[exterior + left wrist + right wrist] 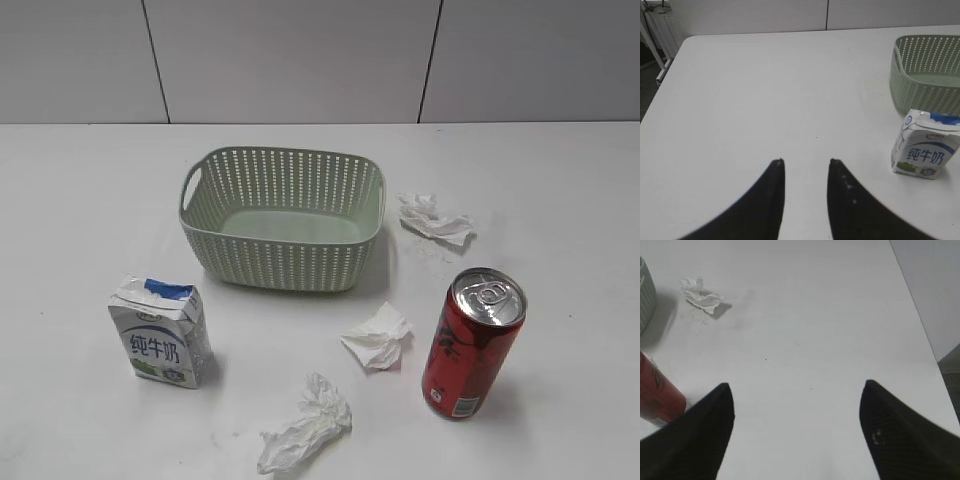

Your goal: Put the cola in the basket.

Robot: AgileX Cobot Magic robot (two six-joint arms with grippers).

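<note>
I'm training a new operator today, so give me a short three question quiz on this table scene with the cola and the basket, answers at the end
1. True or false: the cola stands upright on the table, outside the basket.
2. Which gripper has the wider gap between its fingers: A) the left gripper or B) the right gripper?
3. Fill in: in the exterior view, the milk carton stands to the ____ of the cola.

Key
1. True; the basket holds nothing.
2. B; both are open and hold nothing.
3. Left; two of the three crumpled tissues, one and another, lie between them.
</note>
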